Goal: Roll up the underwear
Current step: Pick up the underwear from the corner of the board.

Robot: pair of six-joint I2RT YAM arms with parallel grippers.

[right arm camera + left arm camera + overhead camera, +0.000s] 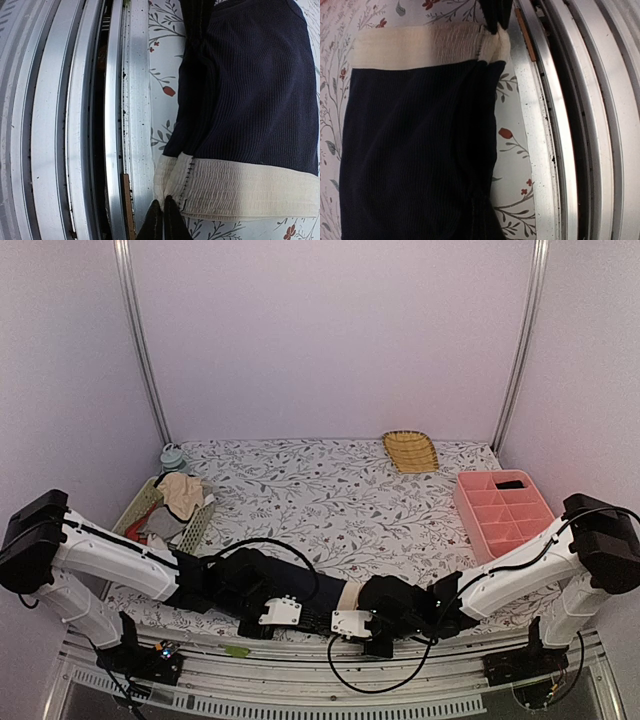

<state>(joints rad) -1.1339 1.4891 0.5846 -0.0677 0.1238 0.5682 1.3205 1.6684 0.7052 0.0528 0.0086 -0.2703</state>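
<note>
The underwear (415, 150) is a dark navy ribbed brief with a cream waistband (240, 192). It lies flat on the flowered cloth, close to the table's near edge. My right gripper (163, 220) is shut, pinching the near corner of the waistband. In the left wrist view its dark fingers (492, 17) show at that same corner. My left gripper (286, 623) is at the opposite, dark end, where the cloth bunches together. Its fingertips are hidden by the fabric. In the top view only a sliver of the underwear (345, 597) shows between the two grippers.
A basket of other clothes (165, 510) stands at the left, with a small jar (172, 456) behind it. A pink divided tray (505, 515) is at the right and a yellow woven dish (410, 452) at the back. A metal rail (115, 125) runs right beside the underwear.
</note>
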